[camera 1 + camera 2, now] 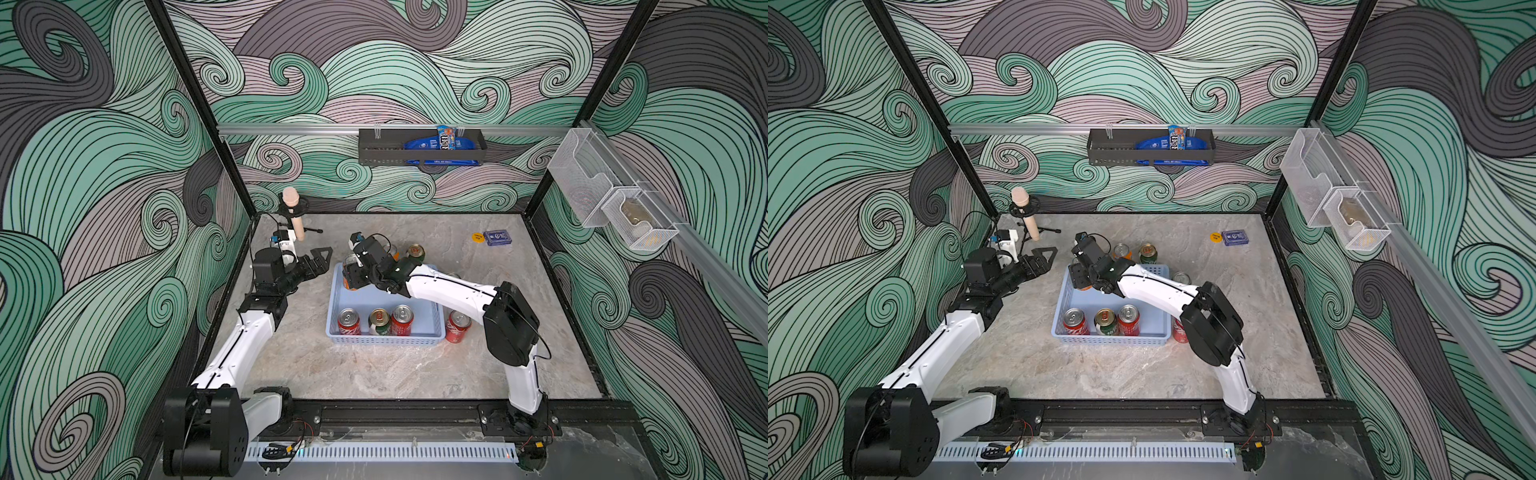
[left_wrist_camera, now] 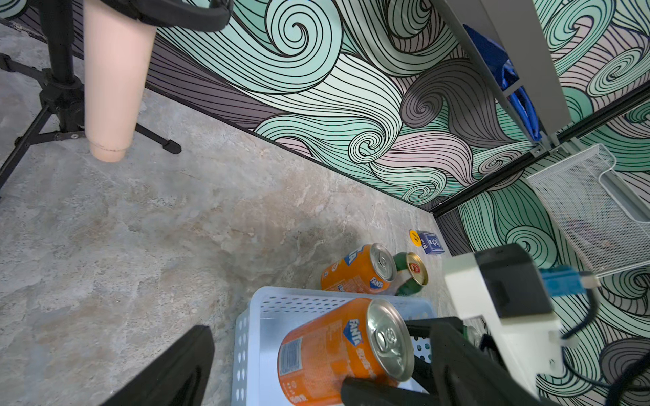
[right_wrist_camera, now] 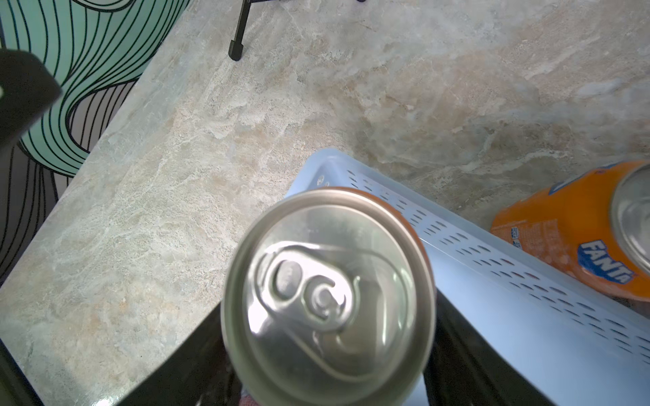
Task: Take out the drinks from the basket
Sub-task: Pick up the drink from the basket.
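Observation:
The light-blue basket (image 1: 384, 338) sits mid-table. My right gripper (image 3: 327, 351) is shut on an orange can (image 3: 329, 291) in the basket's far left corner, a black finger on each side of it; the left wrist view shows the same can (image 2: 327, 351). Along the near wall stand a red can (image 1: 348, 322), a green-and-cream can (image 1: 379, 322) and another red can (image 1: 402, 320). Outside the basket are an orange can (image 1: 1122, 251) and a gold-topped green can (image 1: 415, 251) behind it, and a red can (image 1: 458, 326) to its right. My left gripper (image 1: 322, 261) hangs open left of the basket, holding nothing.
A pink microphone on a black tripod (image 1: 293, 212) stands at the back left. A blue card box (image 1: 497, 238) and a yellow disc (image 1: 477, 237) lie at the back right. A black rack (image 1: 419, 145) hangs on the back wall, white mesh bins (image 1: 615, 208) on the right wall.

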Motion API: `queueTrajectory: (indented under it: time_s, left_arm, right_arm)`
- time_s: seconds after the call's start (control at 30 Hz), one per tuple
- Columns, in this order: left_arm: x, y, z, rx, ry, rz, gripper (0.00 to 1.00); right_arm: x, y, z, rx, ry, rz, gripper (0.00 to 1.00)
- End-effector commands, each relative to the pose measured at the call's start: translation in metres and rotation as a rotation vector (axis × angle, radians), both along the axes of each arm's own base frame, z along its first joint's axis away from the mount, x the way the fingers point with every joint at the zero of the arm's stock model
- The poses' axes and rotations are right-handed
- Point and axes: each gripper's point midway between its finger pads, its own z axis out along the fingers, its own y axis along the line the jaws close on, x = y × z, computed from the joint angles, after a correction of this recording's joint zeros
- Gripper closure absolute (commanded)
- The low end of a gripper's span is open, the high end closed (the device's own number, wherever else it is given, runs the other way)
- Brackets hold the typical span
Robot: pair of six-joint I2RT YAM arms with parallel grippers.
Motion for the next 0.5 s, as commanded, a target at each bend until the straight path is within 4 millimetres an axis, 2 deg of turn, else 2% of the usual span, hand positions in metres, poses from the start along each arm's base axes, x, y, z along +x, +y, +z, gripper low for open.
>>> queueTrajectory:
  time_s: [0.0, 0.47]
  left_arm:
    - [0.002, 0.0, 0.006, -0.01, -0.027, -0.011, 0.01]
    - [0.002, -0.007, 0.015, -0.052, -0.067, -0.045, 0.01]
  right_arm:
    - [0.003, 0.003, 0.053, 0.09, -0.099, 0.0, 0.39]
    - [0.004, -0.004, 0.079, 0.102, -0.153, 0.001, 0.39]
